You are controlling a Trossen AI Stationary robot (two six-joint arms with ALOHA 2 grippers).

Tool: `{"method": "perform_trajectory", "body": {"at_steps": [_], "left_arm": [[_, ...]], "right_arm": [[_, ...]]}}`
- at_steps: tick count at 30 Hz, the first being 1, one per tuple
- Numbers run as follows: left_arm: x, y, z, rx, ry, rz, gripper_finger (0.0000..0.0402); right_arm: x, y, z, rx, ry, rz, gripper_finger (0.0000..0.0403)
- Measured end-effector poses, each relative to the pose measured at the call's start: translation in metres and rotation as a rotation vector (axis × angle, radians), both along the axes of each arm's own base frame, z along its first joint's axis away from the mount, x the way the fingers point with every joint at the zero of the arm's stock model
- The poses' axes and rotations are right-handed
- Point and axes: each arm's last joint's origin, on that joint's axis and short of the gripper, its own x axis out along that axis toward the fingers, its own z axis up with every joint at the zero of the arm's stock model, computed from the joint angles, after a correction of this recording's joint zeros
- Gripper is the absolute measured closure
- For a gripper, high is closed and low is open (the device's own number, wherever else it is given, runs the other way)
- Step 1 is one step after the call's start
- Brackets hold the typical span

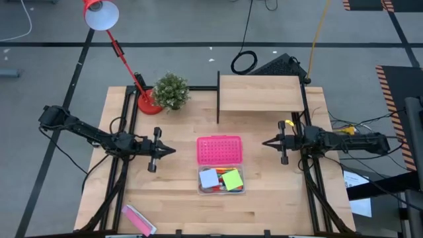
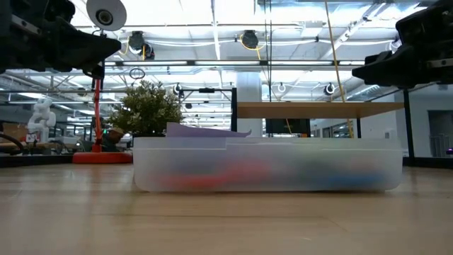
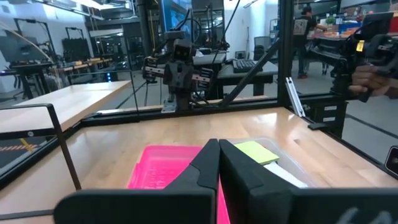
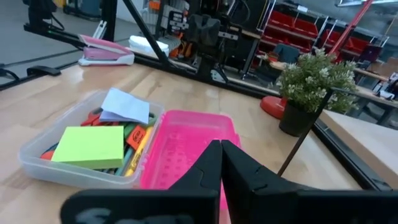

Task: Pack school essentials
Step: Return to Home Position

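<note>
The tabletop is showing pale, smooth wooden planks inside a dark metal frame, and broad bare wood is lying open on every side of the middle. A raised wooden shelf is standing along the far edge, with a red lamp and a small bushy potted plant sitting at the far left corner.

The left arm is hanging above the left side of the tabletop, and the left gripper is pointing toward the middle with its jaws pressed together on nothing. The right arm is mirroring it over the right side, and the right gripper is likewise pointing inward with its jaws closed and empty. Both are staying well apart from the box, leaving free wood between.

In the middle a clear plastic box with rounded corners is lying open, its pink perforated lid folded flat toward the far edge. The school essentials are lying inside the box: a lime-green note pad and a pale-blue note pad are resting on top of a jumble of red, orange and green pens and pencils. In the low view the box walls are looking frosted, with red and blue blurs showing through.

A pink-and-white stapler is lying near the front left corner, close to the near edge.
</note>
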Motion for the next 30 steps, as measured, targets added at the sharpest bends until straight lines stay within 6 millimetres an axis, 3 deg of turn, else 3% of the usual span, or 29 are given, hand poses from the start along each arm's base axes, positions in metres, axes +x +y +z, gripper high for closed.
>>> {"method": "perform_trajectory", "body": {"at_steps": [10,30], "left_arm": [[0.000,0.000,0.003,0.016,-0.031,0.006,0.0392],[-0.011,0.008,0.005,0.012,0.007,-0.059,0.0392]], "right_arm": [[-0.009,0.002,0.008,-0.019,-0.107,0.050,0.0403],[-0.009,0.001,0.007,-0.023,-0.101,0.045,0.0403]]}}
